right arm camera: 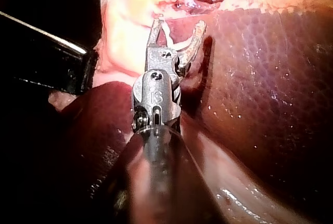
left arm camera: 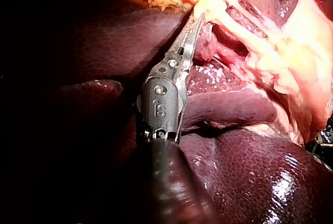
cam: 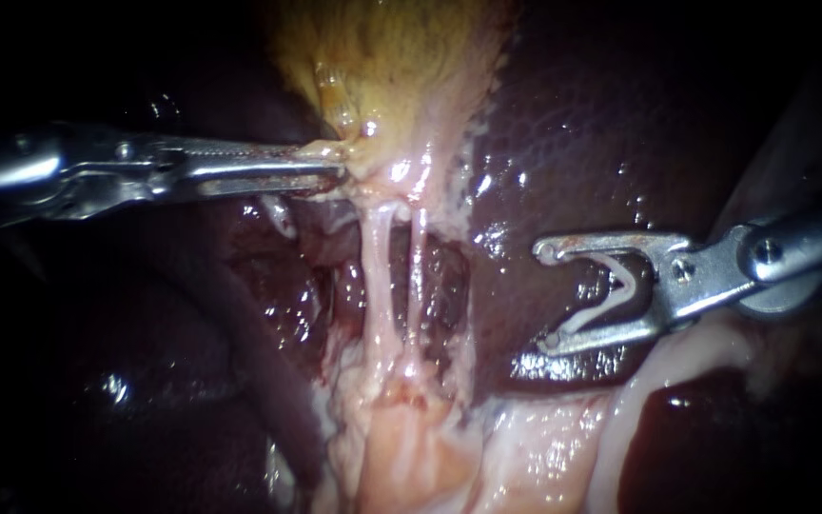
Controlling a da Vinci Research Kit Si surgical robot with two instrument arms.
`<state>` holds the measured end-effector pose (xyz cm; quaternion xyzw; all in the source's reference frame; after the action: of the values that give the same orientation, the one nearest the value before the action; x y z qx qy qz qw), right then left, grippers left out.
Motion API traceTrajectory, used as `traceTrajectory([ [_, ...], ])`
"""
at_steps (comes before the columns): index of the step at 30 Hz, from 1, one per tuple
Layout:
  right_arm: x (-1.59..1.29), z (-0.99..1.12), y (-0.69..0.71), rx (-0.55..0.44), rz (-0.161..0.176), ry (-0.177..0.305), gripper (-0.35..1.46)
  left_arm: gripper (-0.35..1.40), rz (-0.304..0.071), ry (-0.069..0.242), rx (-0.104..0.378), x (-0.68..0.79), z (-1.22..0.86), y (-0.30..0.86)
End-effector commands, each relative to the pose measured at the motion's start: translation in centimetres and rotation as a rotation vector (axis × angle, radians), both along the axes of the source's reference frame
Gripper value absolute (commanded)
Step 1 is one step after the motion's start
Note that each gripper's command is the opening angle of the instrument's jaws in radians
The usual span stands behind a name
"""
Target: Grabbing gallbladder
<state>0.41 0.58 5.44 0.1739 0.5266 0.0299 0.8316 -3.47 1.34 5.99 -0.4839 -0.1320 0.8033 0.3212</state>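
Jaws of the left instrument point(cam: 335, 164) pinch the lower edge of the yellow gallbladder point(cam: 392, 67), which lies on the dark liver point(cam: 573, 124); its shaft runs level. The right instrument point(cam: 546, 297) slants in over the liver, its wide-set jaws holding a white clip point(cam: 611, 290), apart from two thin tubes point(cam: 382, 276)

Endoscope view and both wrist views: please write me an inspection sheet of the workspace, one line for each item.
Surface: liver, dark, wet and glossy.
Job's things: gallbladder, yellowish; two pale tubes stretched below it.
Clutter: nothing seen.
Instruments: left instrument, jaws shut on the gallbladder's lower edge; right instrument, jaws wide apart and holding a white clip, over the liver, apart from the tubes.
Cables: nothing seen.
Surroundings: dark beyond the tissue.
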Motion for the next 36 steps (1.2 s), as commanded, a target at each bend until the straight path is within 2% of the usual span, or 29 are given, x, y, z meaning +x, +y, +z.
traceTrajectory([
  [1, 0.0, 0.0, 0.0, 0.0, 0.0, 0.0, 0.5, -0.35, 0.004, -0.002, 0.006, 0.01, -0.02, 0.0],
  [4, 0.0, 0.0, 0.0, 0.0, 0.0, 0.0, 0.5, -0.35, 0.008, -0.01, 0.017, 0.03, -0.1, 0.01],
  [9, 0.0, 0.0, 0.0, 0.0, 0.0, 0.0, 0.5, -0.35, 0.007, -0.016, 0.035, 0.08, -0.38, 0.06],
  [12, 0.0, 0.0, 0.0, 0.0, 0.0, 0.0, 0.5, -0.35, 0.008, -0.02, 0.048, 0.13, -0.61, 0.15],
  [16, 0.0, 0.01, 0.0, 0.0, 0.0, 0.0, 0.5, -0.35, -0.018, -0.057, 0.059, 0.26, -0.93, 0.33],
  [21, 0.0, 0.01, 0.0, 0.0, 0.0, 0.0, 0.5, -0.35, -0.048, -0.065, 0.05, 0.44, -1.23, 0.49],
  [36, 0.0, 0.01, 0.0, 0.0, 0.0, 0.0, 0.5, -0.35, -0.061, -0.058, 0.047, 0.39, -1.23, 0.44],
])
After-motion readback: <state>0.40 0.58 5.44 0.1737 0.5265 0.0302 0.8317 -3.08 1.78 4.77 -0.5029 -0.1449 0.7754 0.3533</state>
